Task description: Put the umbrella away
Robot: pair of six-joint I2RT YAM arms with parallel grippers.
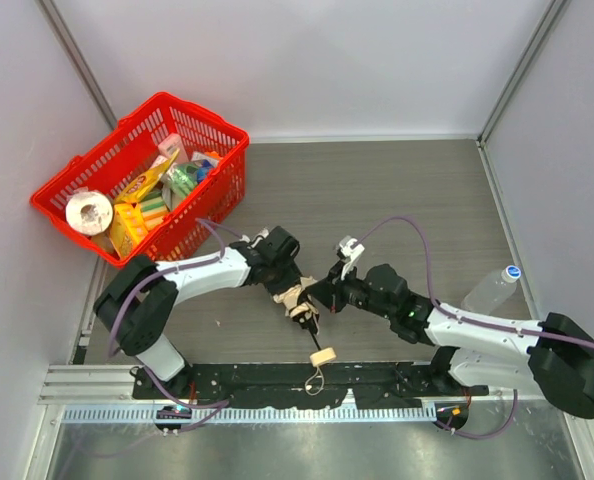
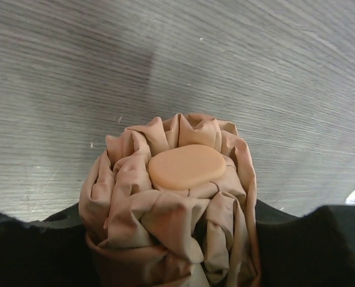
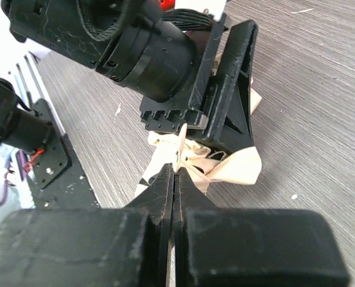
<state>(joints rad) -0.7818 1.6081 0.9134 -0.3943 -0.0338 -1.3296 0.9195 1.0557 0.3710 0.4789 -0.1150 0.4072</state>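
Observation:
The beige umbrella (image 1: 297,297) is folded, its thin black shaft running toward the near edge to the small tan handle (image 1: 323,356) and cord loop (image 1: 315,381). My left gripper (image 1: 283,272) is shut on the bunched canopy. In the left wrist view the pleated fabric (image 2: 165,209) with its round tan cap (image 2: 186,166) fills the space between my black fingers (image 2: 34,245). My right gripper (image 1: 321,292) is just right of the bundle. In the right wrist view its jaws (image 3: 177,173) are pressed together on a thin edge of the umbrella's fabric (image 3: 231,170), right below the left gripper (image 3: 225,101).
A red basket (image 1: 222,130) holding groceries and a toilet roll stands at the back left against the wall. A clear plastic bottle (image 1: 491,290) stands at the right by the wall. The black mounting plate (image 1: 377,380) runs along the near edge.

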